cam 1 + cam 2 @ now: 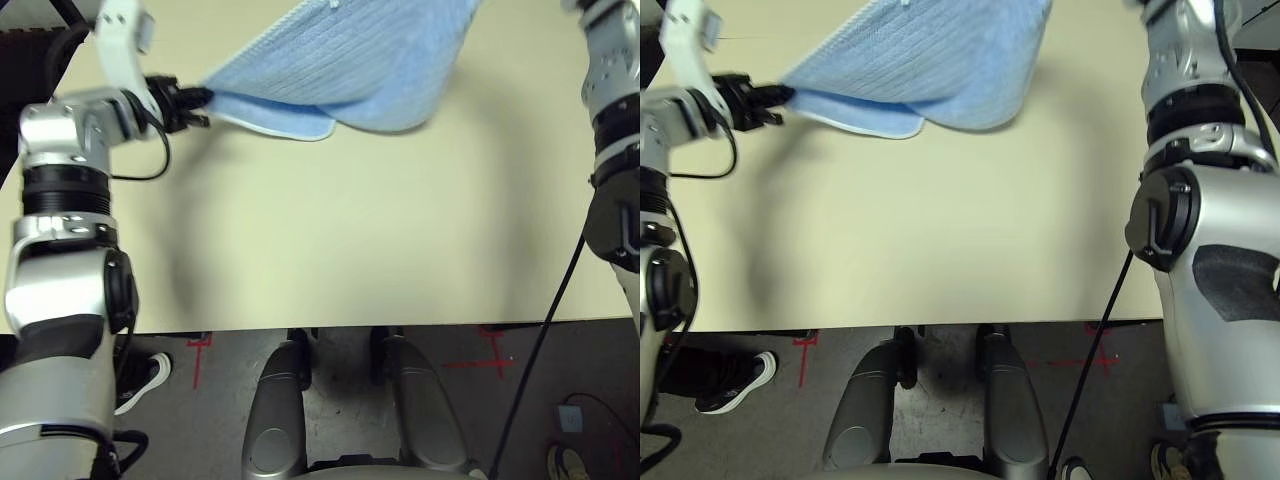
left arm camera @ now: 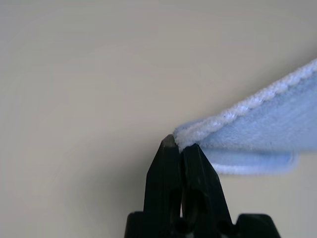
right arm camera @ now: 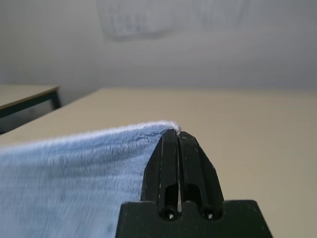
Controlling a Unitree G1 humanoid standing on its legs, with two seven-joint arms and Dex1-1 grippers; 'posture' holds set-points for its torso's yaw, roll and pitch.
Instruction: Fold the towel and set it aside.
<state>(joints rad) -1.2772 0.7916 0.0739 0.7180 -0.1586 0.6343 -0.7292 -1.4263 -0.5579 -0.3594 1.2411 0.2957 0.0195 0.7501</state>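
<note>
Grippers (image 2: 184, 144) clamping light-blue towel (image 1: 350, 60), stretched slantwise left to right.

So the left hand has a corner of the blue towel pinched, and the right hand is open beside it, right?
Not quite: the right hand is shut on the towel's edge, as the right wrist view shows. The rest holds.

The light-blue cloth towel (image 1: 350, 60) looks fluffy and matt above the smooth, pale cream tabletop (image 1: 300, 230), beside glossy silver metal-looking forearms (image 1: 65, 290).
</note>
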